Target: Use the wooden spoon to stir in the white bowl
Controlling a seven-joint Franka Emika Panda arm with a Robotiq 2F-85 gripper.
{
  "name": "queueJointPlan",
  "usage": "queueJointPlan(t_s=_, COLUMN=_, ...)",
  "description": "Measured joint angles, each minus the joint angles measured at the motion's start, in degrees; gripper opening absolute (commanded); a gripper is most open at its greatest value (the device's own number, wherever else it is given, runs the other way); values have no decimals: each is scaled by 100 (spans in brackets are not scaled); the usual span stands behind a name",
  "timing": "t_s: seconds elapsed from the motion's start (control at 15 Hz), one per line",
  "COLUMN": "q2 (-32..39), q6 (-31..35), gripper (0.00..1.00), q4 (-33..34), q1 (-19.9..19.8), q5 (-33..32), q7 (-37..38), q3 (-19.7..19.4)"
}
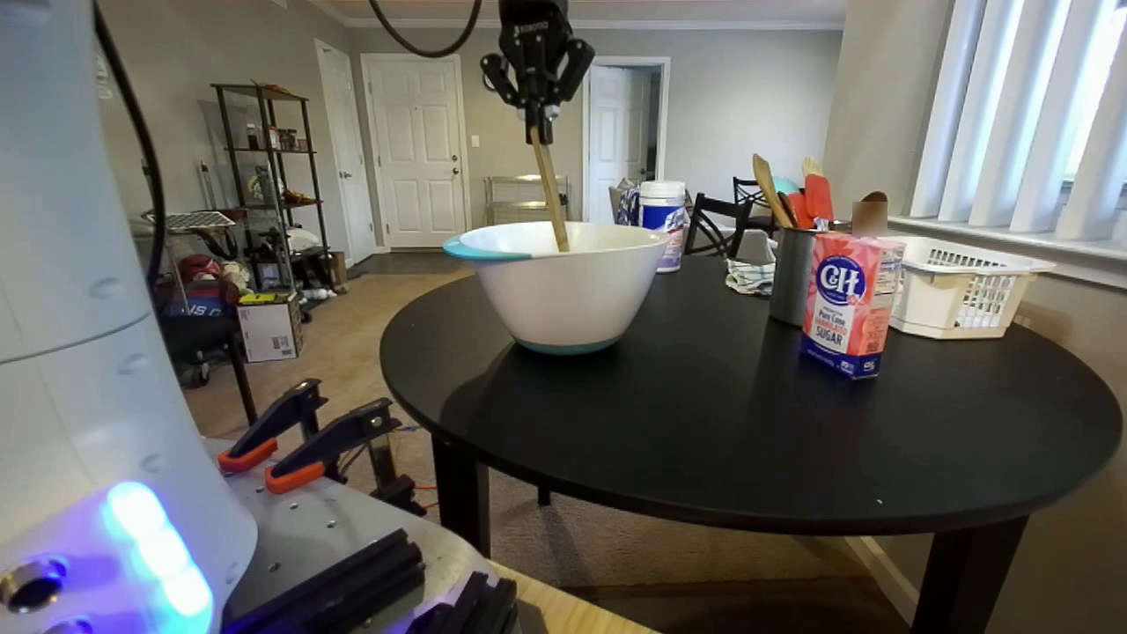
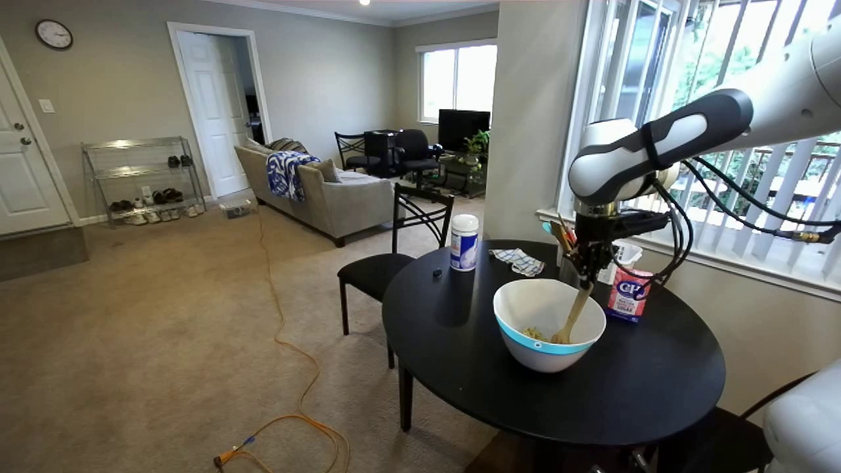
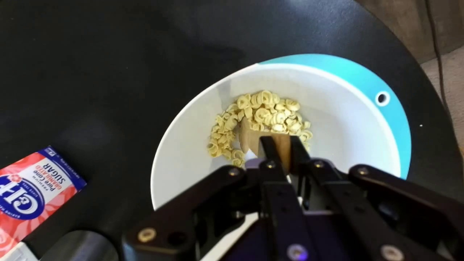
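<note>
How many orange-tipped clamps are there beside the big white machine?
2, side by side on the metal plate in an exterior view: the farther clamp and the nearer clamp. The robot's base may hide others.

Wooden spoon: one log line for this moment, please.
grip: pincer closed on wooden spoon; lower end: among pasta inside white bowl; under bowl: black table
</note>
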Motion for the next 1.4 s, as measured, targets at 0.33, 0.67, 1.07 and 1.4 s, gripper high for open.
queueJointPlan(t_s=0.33, q2=77, q6=-576, gripper=5, q4=176, q1=43, q5=469, q7=-452, q3=-83)
queueJointPlan(t_s=0.67, q2=345, q6=-846, gripper=5, q4=227, q1=116, q5=1267, q7=-884, q3=-209)
queueJointPlan(t_s=1.07, q2=391, q6=-718, gripper=5, q4=239, q1=75, q5=1569, q7=-869, q3=-354)
queueJointPlan(t_s=1.4, q2=392, q6=-178, gripper=5, q4=150, q1=87, q5=1642, q7=-711, q3=-307)
